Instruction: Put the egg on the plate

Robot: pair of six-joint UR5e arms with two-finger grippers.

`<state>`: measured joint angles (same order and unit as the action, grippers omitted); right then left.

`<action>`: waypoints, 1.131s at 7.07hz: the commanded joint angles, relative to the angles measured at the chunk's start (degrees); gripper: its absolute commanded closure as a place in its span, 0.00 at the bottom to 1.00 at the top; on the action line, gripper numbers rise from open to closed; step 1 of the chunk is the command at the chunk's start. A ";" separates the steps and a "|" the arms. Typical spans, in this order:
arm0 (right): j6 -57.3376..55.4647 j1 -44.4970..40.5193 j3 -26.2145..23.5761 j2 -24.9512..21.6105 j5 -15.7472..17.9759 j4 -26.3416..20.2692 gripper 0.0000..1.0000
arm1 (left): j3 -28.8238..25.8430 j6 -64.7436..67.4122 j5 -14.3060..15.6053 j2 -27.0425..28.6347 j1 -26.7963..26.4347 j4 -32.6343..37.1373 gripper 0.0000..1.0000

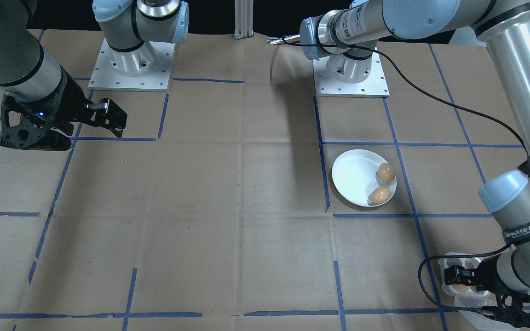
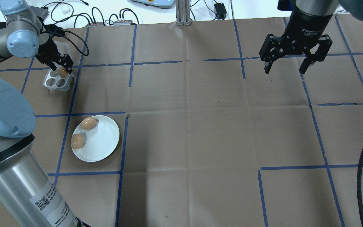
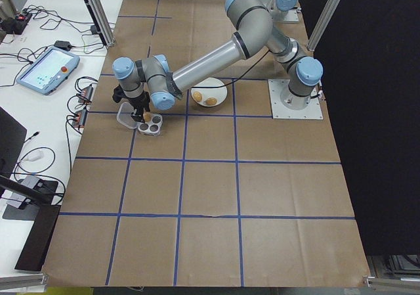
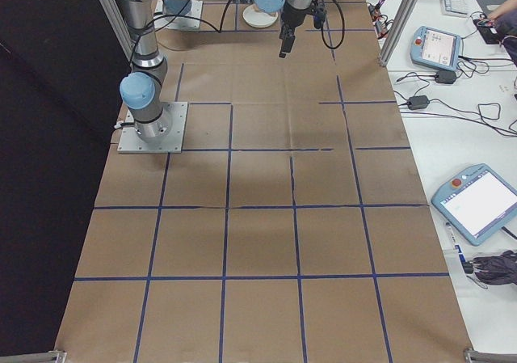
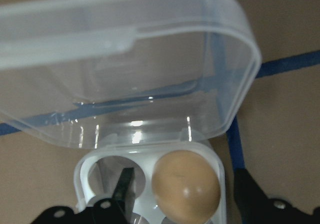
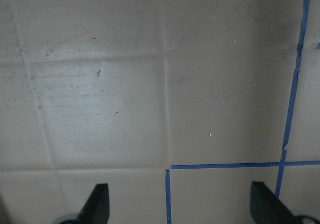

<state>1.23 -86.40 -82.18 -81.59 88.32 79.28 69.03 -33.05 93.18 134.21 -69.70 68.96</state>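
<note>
I have the left gripper (image 2: 61, 66) down over the four-cup egg tray (image 2: 58, 81), its fingers spread apart with one finger (image 5: 121, 191) dipping into an empty cup and the other (image 5: 250, 191) outside the tray's edge; the brown egg (image 5: 186, 186) in the tray sits between them, and I cannot tell whether either finger touches it. The tray's clear lid (image 5: 120, 64) stands open behind the cups. The other cups that I can see in the overhead view look bare.

On the same side of the counter (image 2: 187, 126), nearer the robot base, lies the round white plate (image 2: 101, 142). Two brown eggs rest on it close to the rim, one (image 2: 88, 123) towards the tray and the other (image 2: 77, 141) just beside it, the two near each other but apart.

My right gripper (image 2: 295, 61) hangs above bare brown paper well away on the far side, wide open and holding nothing. Blue tape lines (image 2: 156, 62) mark the paper into squares
</note>
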 commanded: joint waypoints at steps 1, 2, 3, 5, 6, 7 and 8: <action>0.00 0.00 0.00 -0.06 -0.08 0.00 0.00 | 0.32 0.00 -0.19 -0.18 0.00 0.04 0.74; 0.00 0.00 0.00 -0.06 0.01 0.00 0.00 | 0.32 0.00 -0.10 -0.96 0.00 0.13 0.86; 0.00 0.00 0.00 -0.06 -0.08 0.00 0.00 | 0.15 0.00 -0.10 -1.67 -0.08 1.08 0.93; 0.00 0.00 0.00 -0.06 0.01 0.00 0.00 | 0.58 0.18 -0.36 -6.22 0.00 7.56 0.98; 0.00 0.00 0.00 0.03 -0.08 0.00 0.00 | 0.67 1.22 -2.45 -8.51 0.09 14.47 1.00; 0.00 0.00 0.00 -0.06 -0.08 0.00 0.00 | 0.85 6.54 -4.39 -10.97 -0.08 21.15 1.00; 0.00 0.00 0.00 -0.06 -0.08 0.00 0.00 | 3.20 10.94 -6.32 -13.95 -0.43 25.57 1.00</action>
<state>1.23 -86.40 -82.18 -81.62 88.25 79.28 70.39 -27.19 89.15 123.65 -69.82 88.18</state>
